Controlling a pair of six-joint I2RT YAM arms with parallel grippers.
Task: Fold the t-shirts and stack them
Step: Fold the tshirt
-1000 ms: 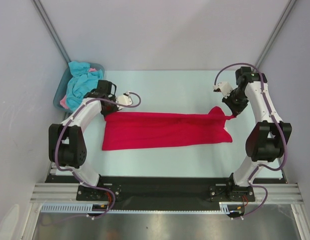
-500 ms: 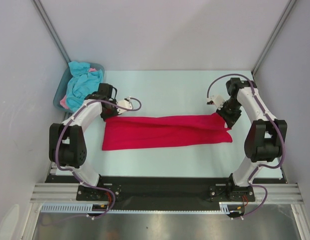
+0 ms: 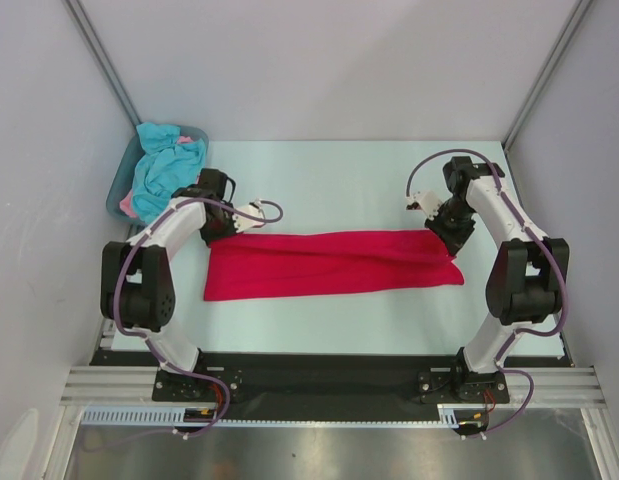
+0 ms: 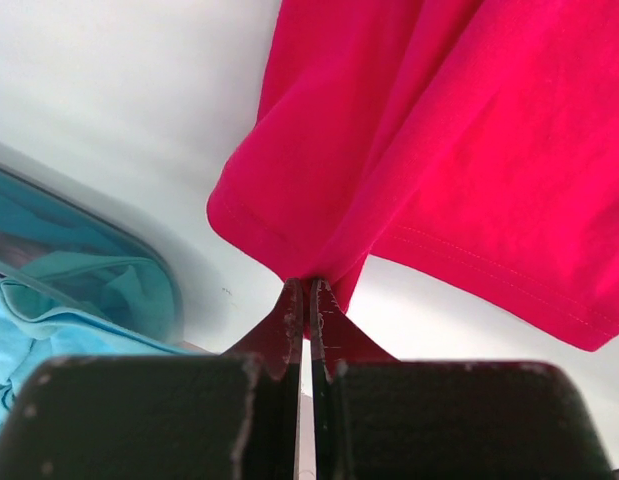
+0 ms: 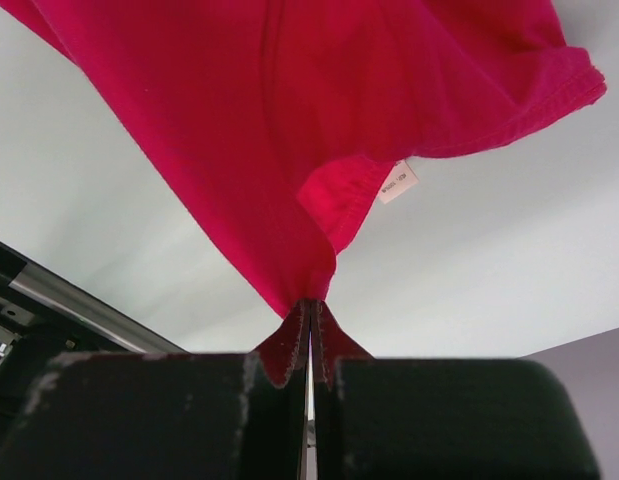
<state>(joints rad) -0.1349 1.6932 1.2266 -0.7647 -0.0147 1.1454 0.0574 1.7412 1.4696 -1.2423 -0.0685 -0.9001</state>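
A crimson red t-shirt (image 3: 329, 262) lies stretched across the middle of the table as a long folded band. My left gripper (image 3: 215, 233) is shut on its far left corner; in the left wrist view the red cloth (image 4: 429, 130) bunches into the closed gripper (image 4: 309, 290). My right gripper (image 3: 450, 238) is shut on its far right end; the right wrist view shows the red shirt (image 5: 289, 120) pinched at the gripper, with a white label (image 5: 397, 182) nearby. Turquoise-blue and pink t-shirts (image 3: 167, 168) are heaped in the tub.
A grey-blue plastic tub (image 3: 122, 190) stands at the back left corner, just behind my left arm; its rim (image 4: 119, 250) shows in the left wrist view. Grey walls close the table on three sides.
My right gripper has moved left and down toward the table, lowering the raised right end of the red shirt so it lies flatter. My left gripper has shifted only slightly.
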